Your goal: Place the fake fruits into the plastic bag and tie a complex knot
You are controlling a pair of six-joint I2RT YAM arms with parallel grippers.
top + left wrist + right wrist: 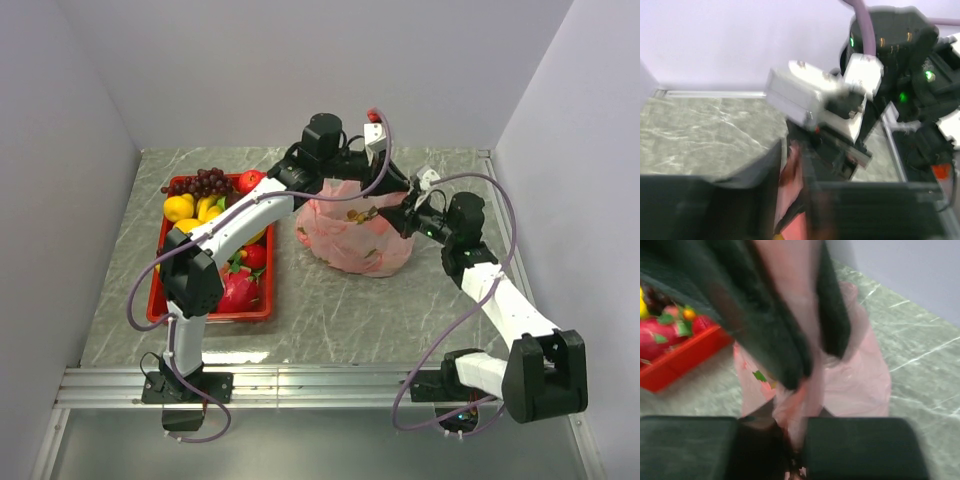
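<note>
With the right gripper (771, 421), nearest: pinches a gathered strand of the bag (350, 240), jaws pressed almost together on the film. With the left gripper (791, 172), just above: opens around the same strand. Only from the right wrist: runs upright between both grippers. Only from above: sits on the counter (330, 310) just right of the tray (210, 316) of fruits (200, 208), widest left to right, mouth up.
</note>
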